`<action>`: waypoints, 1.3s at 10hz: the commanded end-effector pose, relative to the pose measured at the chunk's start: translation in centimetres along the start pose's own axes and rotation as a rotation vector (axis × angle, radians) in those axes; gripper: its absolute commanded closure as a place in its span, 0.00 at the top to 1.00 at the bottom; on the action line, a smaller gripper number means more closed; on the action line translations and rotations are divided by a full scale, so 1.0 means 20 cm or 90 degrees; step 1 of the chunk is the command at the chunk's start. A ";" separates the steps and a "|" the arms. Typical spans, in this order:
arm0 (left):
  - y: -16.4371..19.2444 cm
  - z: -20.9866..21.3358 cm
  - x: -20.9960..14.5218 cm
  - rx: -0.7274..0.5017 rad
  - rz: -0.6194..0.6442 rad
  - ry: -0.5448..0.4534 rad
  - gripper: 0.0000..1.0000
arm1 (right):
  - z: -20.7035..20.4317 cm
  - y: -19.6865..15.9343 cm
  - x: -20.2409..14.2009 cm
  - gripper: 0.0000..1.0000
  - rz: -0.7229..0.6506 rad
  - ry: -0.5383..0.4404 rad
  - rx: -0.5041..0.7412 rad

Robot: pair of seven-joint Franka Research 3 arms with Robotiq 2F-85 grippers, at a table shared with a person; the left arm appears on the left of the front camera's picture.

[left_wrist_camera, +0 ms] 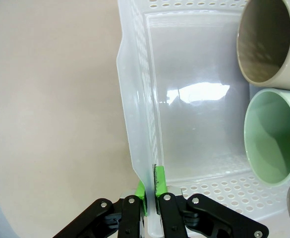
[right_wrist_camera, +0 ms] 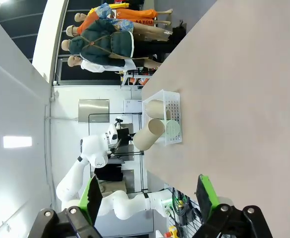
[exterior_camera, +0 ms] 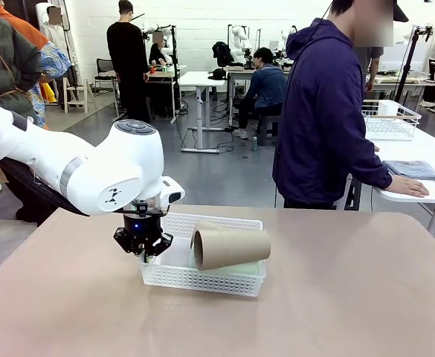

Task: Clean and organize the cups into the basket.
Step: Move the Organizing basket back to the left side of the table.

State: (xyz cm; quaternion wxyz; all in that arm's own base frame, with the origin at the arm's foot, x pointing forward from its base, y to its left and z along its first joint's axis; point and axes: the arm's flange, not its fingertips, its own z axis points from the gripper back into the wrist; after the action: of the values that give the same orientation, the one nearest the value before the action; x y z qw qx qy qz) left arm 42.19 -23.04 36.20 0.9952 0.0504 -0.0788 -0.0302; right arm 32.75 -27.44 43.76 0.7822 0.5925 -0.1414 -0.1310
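The white lattice basket [exterior_camera: 180, 277] stands on the tan table, and my left gripper [exterior_camera: 144, 251] is shut on the rim of its left end wall. In the left wrist view the green pads [left_wrist_camera: 157, 181] pinch that thin wall [left_wrist_camera: 135, 124]. Cups lie on their sides in the basket's right part: a tan one [exterior_camera: 232, 247] on top and a mint one [left_wrist_camera: 276, 136] beside another tan one [left_wrist_camera: 268, 42]. My right gripper [right_wrist_camera: 149, 198] hangs open, far from the basket [right_wrist_camera: 173, 124], with nothing between its fingers.
A person in a dark hoodie [exterior_camera: 325, 119] stands behind the table's far edge, one hand resting on a neighbouring white table [exterior_camera: 425, 186] that bears a wire basket [exterior_camera: 390, 119]. Bare tabletop [exterior_camera: 351, 297] spreads right and in front of the basket.
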 end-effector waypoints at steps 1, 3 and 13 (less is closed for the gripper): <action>0.19 -0.06 0.03 0.002 0.022 -0.017 0.05 | -0.01 -0.01 -0.01 1.00 0.007 -0.003 -0.001; 0.38 -0.14 0.07 0.004 0.055 -0.021 0.05 | -0.01 -0.01 -0.01 1.00 0.007 -0.003 -0.001; 1.17 -0.11 -0.03 0.061 0.044 0.013 0.05 | -0.01 -0.01 -0.01 1.00 0.007 -0.003 -0.001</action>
State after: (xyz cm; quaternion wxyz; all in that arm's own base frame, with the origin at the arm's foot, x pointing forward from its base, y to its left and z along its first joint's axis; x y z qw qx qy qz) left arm 43.89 -1.10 35.96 0.9939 0.0710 -0.0779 0.0325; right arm 32.69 -27.46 43.71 0.7818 0.5928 -0.1418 -0.1317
